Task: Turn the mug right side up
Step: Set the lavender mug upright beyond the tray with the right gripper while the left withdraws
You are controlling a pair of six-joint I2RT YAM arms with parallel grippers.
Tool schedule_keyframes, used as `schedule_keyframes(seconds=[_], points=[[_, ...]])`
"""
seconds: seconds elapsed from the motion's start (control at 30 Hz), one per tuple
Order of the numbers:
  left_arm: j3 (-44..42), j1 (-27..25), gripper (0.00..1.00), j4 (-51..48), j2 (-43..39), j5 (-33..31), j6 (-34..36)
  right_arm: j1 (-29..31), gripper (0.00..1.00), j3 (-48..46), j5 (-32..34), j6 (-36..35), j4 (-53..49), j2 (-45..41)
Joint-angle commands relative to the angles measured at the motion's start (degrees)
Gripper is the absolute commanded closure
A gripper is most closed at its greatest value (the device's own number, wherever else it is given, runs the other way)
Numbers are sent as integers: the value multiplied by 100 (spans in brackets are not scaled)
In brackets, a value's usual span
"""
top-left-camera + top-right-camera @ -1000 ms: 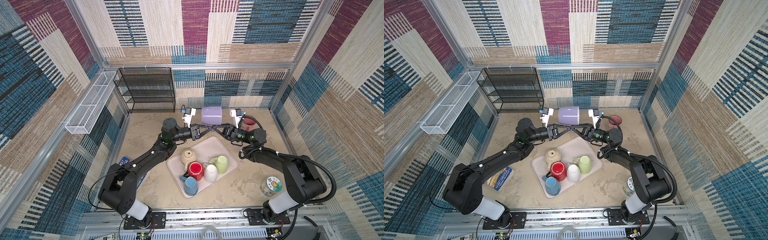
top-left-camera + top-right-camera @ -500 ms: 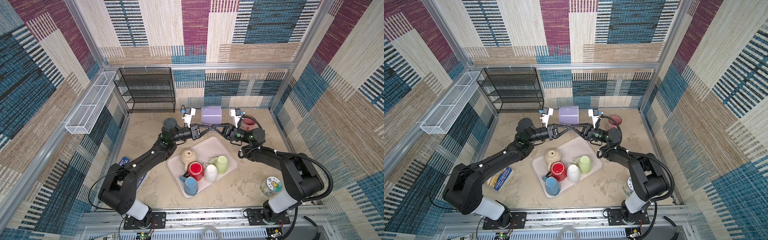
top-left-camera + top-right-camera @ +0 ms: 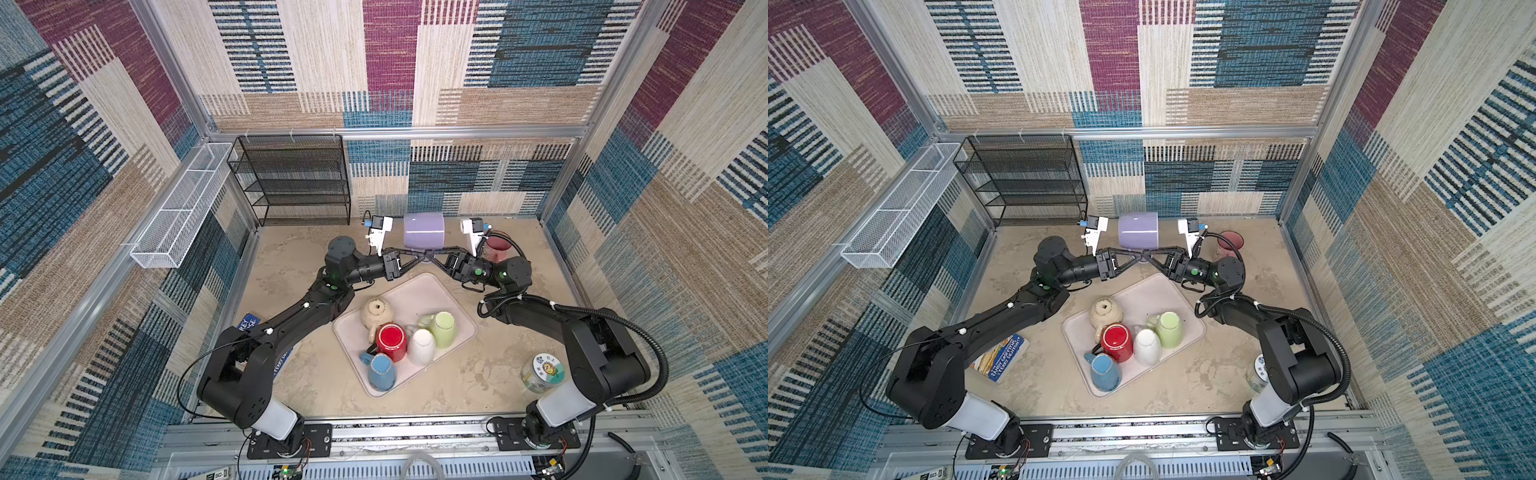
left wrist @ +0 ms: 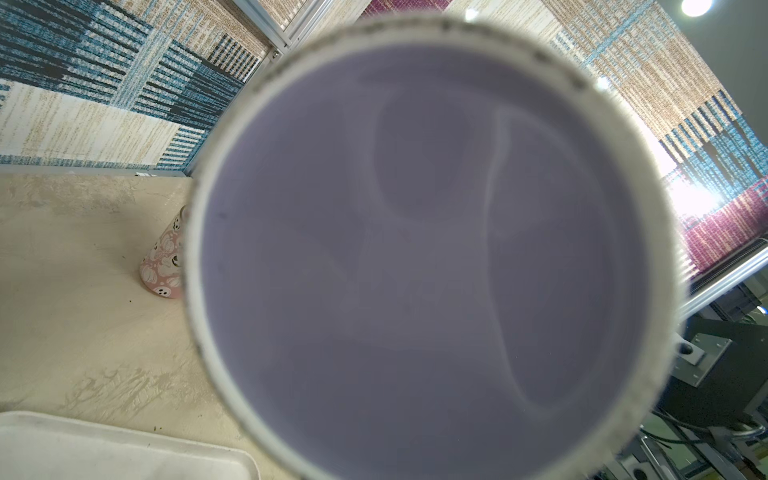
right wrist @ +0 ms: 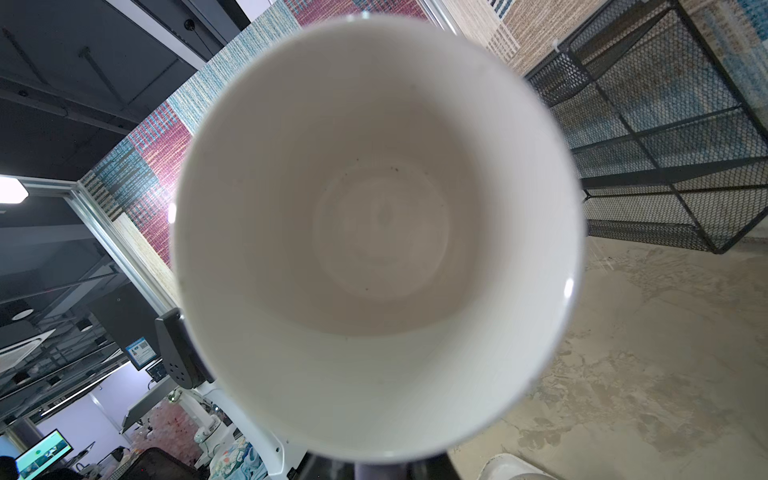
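The lavender mug hangs on its side above the table's back middle. Its purple base faces the left wrist view, and its white inside faces the right wrist view. Below the mug, my left gripper and right gripper meet tip to tip at its handle. Both are shut on it. The mug hides the fingers in the left wrist view.
A pale tray in the middle holds a beige teapot and red, white, green and blue mugs. A pink cup stands back right. A black wire rack, white basket, book and jar are also there.
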Motion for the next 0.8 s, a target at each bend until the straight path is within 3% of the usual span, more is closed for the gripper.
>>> schedule_keyframes(seconds=[0.0,0.23,0.47,0.57,0.67,0.77], points=[[8,-17,76,13,-47,288,305,6,100,-12,251,-22,202,-109],[34,-12,59,-271,-230,146,546,-26,100,-37,251,-168,-2,-251],[33,14,50,-791,-437,-17,764,-56,100,-89,295,-337,-311,-367],[22,40,39,-1200,-627,-172,959,-104,100,-82,409,-784,-1081,-613],[41,41,16,-1633,-906,-303,1042,-145,100,5,658,-1440,-2178,-950],[181,41,4,-2417,-1198,-481,1235,-151,100,264,1162,-2227,-3615,-1201]])
